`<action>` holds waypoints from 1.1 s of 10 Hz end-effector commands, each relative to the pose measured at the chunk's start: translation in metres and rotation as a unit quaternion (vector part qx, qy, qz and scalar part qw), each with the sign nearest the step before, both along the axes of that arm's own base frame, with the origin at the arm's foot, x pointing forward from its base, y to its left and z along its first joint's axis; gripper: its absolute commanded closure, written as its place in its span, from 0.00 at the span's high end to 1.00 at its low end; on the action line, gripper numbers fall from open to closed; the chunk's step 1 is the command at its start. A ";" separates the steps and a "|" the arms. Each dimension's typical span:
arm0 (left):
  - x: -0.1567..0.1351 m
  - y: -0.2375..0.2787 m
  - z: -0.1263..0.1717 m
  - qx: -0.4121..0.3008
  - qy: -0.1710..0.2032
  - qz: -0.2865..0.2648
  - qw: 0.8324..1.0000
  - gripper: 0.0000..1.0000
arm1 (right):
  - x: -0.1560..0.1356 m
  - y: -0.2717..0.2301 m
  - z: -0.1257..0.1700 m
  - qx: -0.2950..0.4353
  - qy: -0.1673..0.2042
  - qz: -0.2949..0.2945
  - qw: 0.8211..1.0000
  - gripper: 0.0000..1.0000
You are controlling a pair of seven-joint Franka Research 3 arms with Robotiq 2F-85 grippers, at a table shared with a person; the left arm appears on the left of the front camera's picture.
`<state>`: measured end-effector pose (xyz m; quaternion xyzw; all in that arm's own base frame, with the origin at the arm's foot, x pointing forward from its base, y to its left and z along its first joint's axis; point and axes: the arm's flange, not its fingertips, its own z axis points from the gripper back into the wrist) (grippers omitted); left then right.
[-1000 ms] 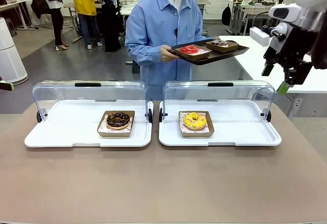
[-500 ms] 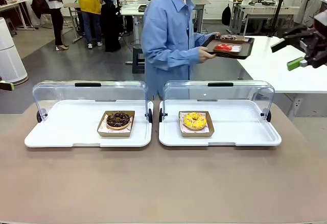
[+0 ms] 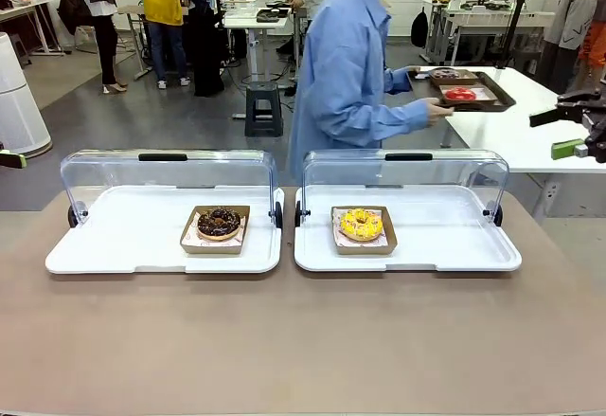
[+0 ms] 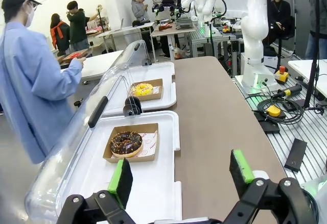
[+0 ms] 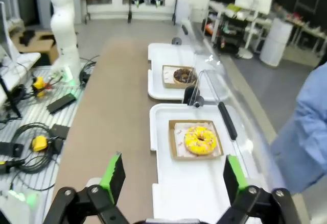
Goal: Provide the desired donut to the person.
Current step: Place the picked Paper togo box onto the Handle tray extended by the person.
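Green-padded right tool (image 3: 579,134) level, wide apart, beside table (image 3: 284,340).

The front view looks down at a slant across the brown table (image 3: 303,340) at the person (image 3: 355,75) beyond. The left wrist view sits high at the table's left end, looking along it; the right wrist view looks down from the right end. All three share the chocolate donut (image 3: 219,222) (image 4: 126,143) (image 5: 182,75) and yellow donut (image 3: 361,224) (image 4: 142,89) (image 5: 200,140).
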<state>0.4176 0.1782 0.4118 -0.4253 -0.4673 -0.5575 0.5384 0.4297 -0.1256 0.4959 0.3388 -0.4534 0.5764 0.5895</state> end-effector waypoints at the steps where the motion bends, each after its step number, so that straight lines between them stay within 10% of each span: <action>1: 0.001 -0.001 0.003 -0.003 0.002 0.011 1.000 1.00 | -0.009 0.006 -0.010 0.029 -0.040 0.027 0.998 1.00; 11: 0.001 -0.001 0.003 -0.003 0.002 0.011 1.000 1.00 | -0.014 0.000 -0.030 0.047 0.043 -0.021 0.998 1.00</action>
